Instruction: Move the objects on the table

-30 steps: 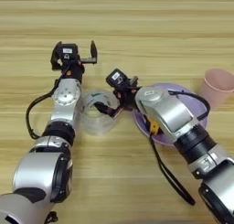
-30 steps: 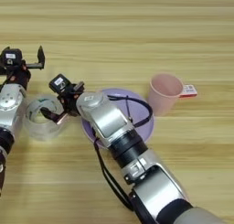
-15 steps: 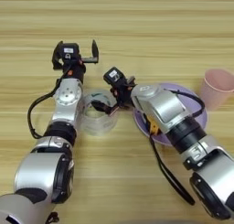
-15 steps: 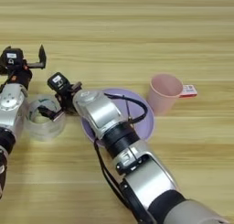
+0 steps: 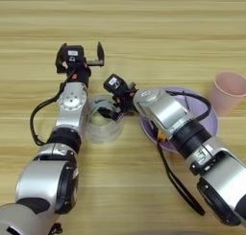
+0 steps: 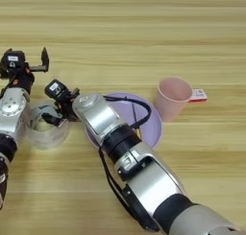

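The right gripper (image 5: 111, 113) is reaching across to the clear tape roll (image 5: 102, 120), and its black fingers dip over the roll's near-right rim, right at the hollow centre. Whether those fingers are pinched on the wall or merely poised around it cannot be told from here. The roll itself stands flat on the wooden table (image 5: 144, 32), just left of the purple plate (image 5: 204, 115) and clear of everything but the gripper working it.

Up above, the left gripper (image 5: 80, 54) hangs over the boards with its two fingers spread wide, holding nothing, its forearm running down alongside the roll's left side. It looks idle, out of the action for now.

Off to the right, a pink cup (image 6: 174, 97) stands upright beside the plate, with a small red-and-white tag (image 6: 198, 94) lying just behind it. The plate has a yellow-and-black thing on it, partly hidden by the right arm and its cable crossing above.

That thing looks to be a tape measure with a black strap.

So where does the job stand? By the look of things, it is in the grasping stage: the roll is on the wood, not lifted, not yet shifted anywhere obvious. The carrying and setting down seem yet to come.
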